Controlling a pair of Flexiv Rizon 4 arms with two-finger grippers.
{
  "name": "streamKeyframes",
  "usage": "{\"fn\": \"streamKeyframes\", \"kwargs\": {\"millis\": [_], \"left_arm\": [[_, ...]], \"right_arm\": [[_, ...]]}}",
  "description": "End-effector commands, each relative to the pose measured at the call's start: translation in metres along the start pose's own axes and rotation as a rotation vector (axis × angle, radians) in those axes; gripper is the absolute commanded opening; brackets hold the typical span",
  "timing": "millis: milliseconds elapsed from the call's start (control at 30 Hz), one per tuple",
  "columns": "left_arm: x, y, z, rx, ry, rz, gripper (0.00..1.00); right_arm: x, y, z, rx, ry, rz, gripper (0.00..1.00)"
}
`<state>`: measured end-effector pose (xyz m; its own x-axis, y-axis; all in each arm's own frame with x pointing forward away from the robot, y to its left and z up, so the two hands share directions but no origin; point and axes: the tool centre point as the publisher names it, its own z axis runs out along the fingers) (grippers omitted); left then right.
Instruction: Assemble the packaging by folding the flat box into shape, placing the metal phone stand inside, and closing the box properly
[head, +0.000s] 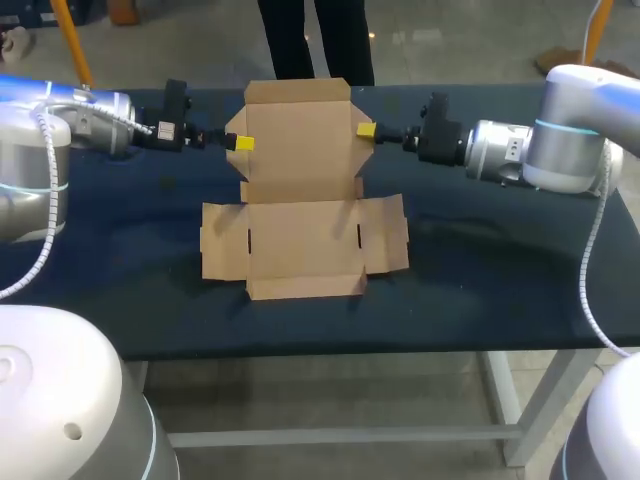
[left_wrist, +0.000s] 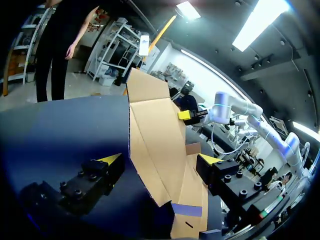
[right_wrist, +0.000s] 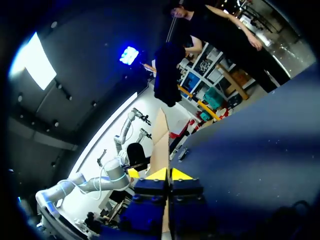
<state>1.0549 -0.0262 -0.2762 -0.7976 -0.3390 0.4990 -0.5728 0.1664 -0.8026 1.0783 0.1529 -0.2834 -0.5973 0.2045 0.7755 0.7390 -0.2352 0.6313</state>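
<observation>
The brown cardboard box blank (head: 300, 240) lies unfolded in the middle of the table, its front panels flat. Its rear panel (head: 298, 140) is lifted up off the table. My left gripper (head: 240, 143) is at that panel's left edge. In the left wrist view it (left_wrist: 160, 160) stands wide open, with the cardboard edge (left_wrist: 155, 125) passing between its fingers. My right gripper (head: 366, 130) is at the panel's right edge. In the right wrist view it (right_wrist: 170, 174) is shut on the thin cardboard (right_wrist: 161, 135), seen edge-on. No metal phone stand is in view.
The dark blue table (head: 500, 260) is bare on both sides of the box and along its front edge. Both arms come in low over the rear half of the table, level with the raised panel.
</observation>
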Motion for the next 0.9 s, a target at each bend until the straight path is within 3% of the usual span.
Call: {"fn": "streamKeyframes", "kwargs": {"millis": [33, 900], "left_arm": [[-0.009, 0.001, -0.001, -0.001, 0.039, 0.001, 1.0], [0.003, -0.004, 0.027, -0.012, 0.126, 0.029, 1.0]], "right_arm": [[-0.003, 0.0, 0.0, -0.001, 0.011, -0.001, 0.0], [0.002, 0.007, 0.006, -0.023, 0.038, -0.04, 0.0]]}}
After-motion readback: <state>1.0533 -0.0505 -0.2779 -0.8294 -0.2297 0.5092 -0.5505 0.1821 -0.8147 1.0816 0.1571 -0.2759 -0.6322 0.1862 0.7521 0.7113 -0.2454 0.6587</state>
